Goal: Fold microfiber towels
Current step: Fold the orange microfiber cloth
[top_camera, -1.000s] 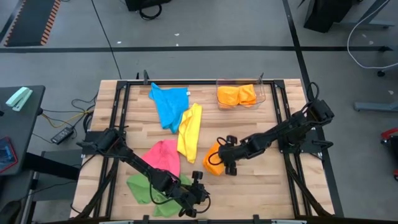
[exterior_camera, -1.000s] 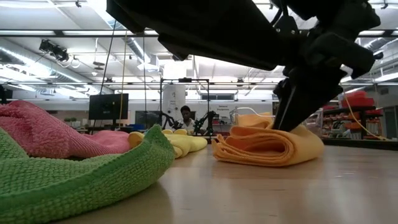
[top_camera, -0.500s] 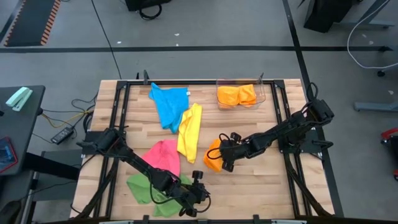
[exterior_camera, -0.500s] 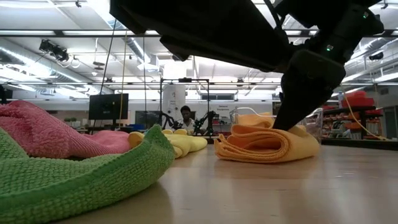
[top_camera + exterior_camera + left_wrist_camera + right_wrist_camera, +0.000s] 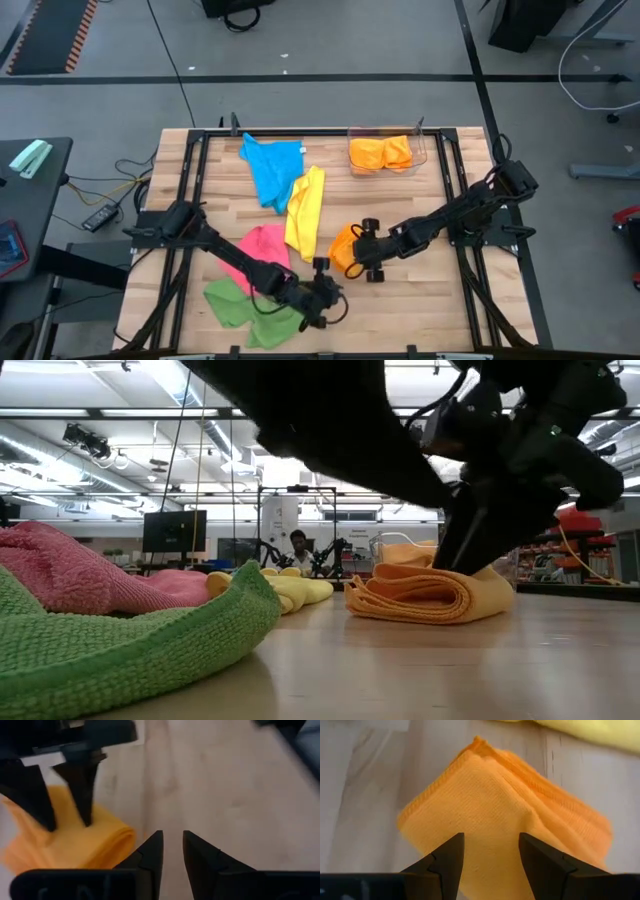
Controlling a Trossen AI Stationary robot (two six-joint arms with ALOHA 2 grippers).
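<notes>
We count six towels on the bench [image 5: 420, 300]: blue [image 5: 272, 168], yellow [image 5: 305, 212], pink [image 5: 262, 248], green [image 5: 235, 305], two orange; right claw [image 5: 362, 262] spread above folded orange towel [image 5: 345, 250], centre; left claw [image 5: 322, 300] slightly parted, empty.

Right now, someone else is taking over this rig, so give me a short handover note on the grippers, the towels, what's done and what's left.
Right gripper: open, fingers above the folded orange towel at mid-table; nothing held.
Left gripper: narrow gap between its fingers, empty, over bare wood by the green towel, facing the orange one.
Done: that orange towel is folded; more folded orange cloth sits in the clear bin at the far edge.
Left: green, pink towel, yellow towel and blue towel lie loose and unfolded.
</notes>
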